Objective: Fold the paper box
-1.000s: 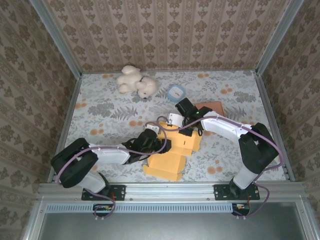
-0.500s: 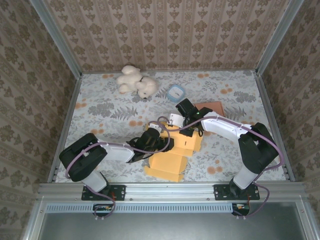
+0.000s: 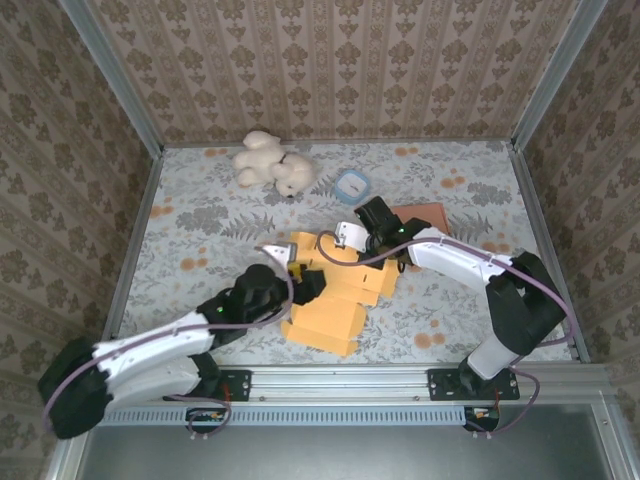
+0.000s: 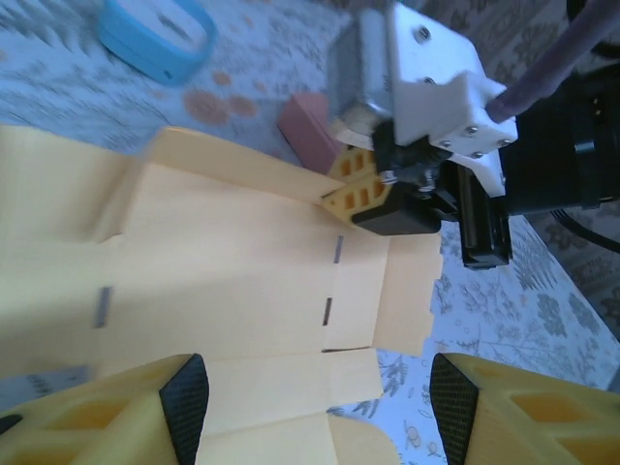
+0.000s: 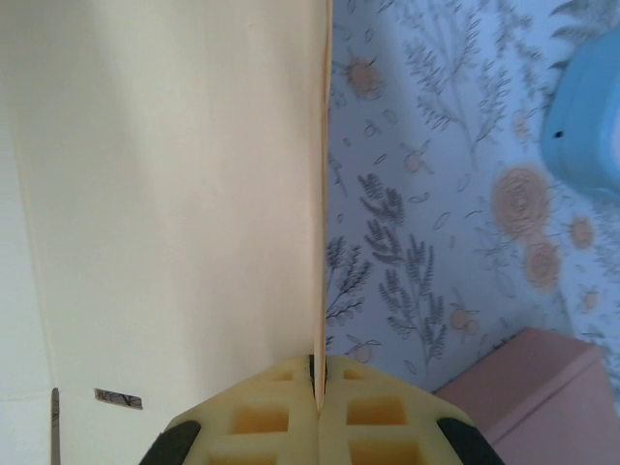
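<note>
My right jaws are clamped together on the upturned edge of one panel of the paper box point(image 5: 165, 194), the thin card pinched edge-on between the yellow pads point(image 5: 281, 417). My left jaws stand apart with nothing between them, poised over the near flaps of the same sheet, fingertips point(image 4: 184, 397) spread either side of a slotted panel. From the left wrist the right arm point(image 4: 436, 126) shows at the far side, nipping a corner where a flap lifts from the flat card.

The box point(image 3: 338, 295) lies mostly unfolded in the middle of the table point(image 3: 200, 225), between the two arms and towards the near edge. A pink block point(image 3: 425, 213) sits just beyond it, a blue ring-shaped dish point(image 3: 351, 185) further back, and a white plush toy point(image 3: 272, 165) near the rear wall.

I judge this an early step: one wall is being raised while the rest lies flat. Next, I reckon, the left jaws must close on a neighbouring flap and turn it up along its crease while the right holds firm, without tearing the card.
</note>
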Controlling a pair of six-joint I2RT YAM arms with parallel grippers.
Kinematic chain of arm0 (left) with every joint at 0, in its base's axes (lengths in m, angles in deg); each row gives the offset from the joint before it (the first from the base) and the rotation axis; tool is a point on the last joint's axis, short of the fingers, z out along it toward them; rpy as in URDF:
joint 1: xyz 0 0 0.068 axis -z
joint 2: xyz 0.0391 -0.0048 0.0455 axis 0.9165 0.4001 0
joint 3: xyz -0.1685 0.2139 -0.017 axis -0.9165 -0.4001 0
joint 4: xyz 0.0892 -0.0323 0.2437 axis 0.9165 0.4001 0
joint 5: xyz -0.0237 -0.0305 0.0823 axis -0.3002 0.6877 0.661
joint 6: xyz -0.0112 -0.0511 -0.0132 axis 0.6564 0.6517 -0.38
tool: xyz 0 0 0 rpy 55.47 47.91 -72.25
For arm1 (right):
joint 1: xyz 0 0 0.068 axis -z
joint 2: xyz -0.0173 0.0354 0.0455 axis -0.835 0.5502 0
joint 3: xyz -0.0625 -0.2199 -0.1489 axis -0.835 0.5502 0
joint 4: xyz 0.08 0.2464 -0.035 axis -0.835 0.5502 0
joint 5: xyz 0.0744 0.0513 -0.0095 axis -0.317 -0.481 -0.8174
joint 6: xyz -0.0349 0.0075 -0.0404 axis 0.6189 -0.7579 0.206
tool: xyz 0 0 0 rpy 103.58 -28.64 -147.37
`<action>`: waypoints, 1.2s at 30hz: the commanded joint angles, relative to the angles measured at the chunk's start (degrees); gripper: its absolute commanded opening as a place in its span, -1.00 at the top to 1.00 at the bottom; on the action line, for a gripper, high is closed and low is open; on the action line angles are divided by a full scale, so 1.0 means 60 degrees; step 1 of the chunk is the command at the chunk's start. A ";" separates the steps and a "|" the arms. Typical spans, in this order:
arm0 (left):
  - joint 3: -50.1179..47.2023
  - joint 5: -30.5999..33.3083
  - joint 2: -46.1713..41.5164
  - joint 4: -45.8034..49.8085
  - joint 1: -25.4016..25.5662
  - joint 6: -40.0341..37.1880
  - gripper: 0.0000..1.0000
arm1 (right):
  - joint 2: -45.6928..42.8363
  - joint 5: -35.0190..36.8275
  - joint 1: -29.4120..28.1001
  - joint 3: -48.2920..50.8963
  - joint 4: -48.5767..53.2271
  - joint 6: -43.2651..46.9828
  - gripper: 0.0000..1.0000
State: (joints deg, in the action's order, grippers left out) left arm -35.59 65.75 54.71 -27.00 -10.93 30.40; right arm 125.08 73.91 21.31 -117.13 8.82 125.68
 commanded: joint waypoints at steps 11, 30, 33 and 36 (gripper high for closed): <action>-0.2028 0.1926 -0.5414 0.3474 -0.1255 -0.0531 -0.31 | -0.1371 0.2871 -0.1247 0.0844 -0.2310 0.2454 1.00; -0.2951 0.2626 -0.5589 0.3259 -0.1815 -0.0716 -0.29 | -0.0946 0.4996 -0.2690 0.3939 -0.9008 0.6722 1.00; -0.3104 0.2713 -0.5632 0.3211 -0.1873 -0.0718 -0.28 | -0.0870 0.4776 -0.2784 0.4646 -0.9845 0.7170 1.00; -0.3328 0.2696 -0.5691 0.2967 -0.1924 -0.0732 -0.28 | -0.0889 0.4111 -0.2842 0.5366 -1.0214 0.7661 1.00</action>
State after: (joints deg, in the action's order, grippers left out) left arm -54.10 80.64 21.53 -7.09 -21.91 27.12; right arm 119.15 101.03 4.92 -88.24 -46.98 166.55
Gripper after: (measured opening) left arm 0.642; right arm 0.054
